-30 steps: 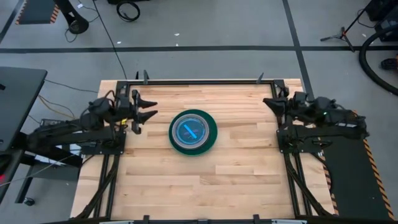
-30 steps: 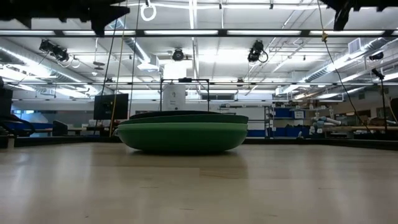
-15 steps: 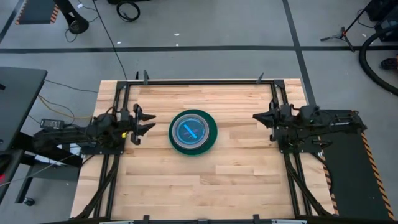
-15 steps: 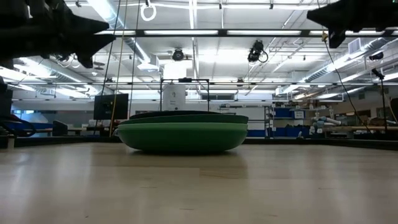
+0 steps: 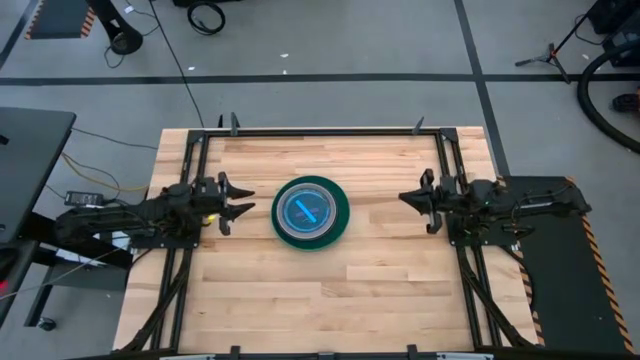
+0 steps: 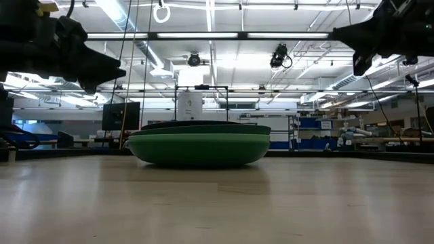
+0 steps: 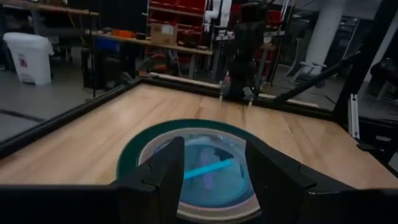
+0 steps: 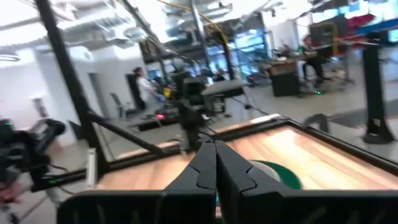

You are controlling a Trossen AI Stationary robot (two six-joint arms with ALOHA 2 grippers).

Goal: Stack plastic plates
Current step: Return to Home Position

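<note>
The plastic plates sit in one stack (image 5: 310,212) at the table's middle: a large green plate at the bottom, a dark and a pale ring above it, and a translucent blue plate on top. The low view shows the stack (image 6: 200,148) resting on the wood by the green plate's underside. My left gripper (image 5: 240,210) hovers open to the left of the stack, pointing at it (image 7: 214,171). My right gripper (image 5: 403,198) hovers shut to the right of the stack (image 8: 216,165). Both grippers stay above plate height, left (image 6: 108,68) and right (image 6: 346,37).
A dark metal frame (image 5: 320,131) runs along the table's far edge and down both sides. Bare wood (image 5: 320,300) lies all around the stack. Beyond the table are workshop shelves, benches and a person (image 8: 142,87) far off.
Both arms have come down and swung toward the table's near edge. The right gripper has also moved in toward the stack. The left gripper now points level at the plates. The stack has not moved.
</note>
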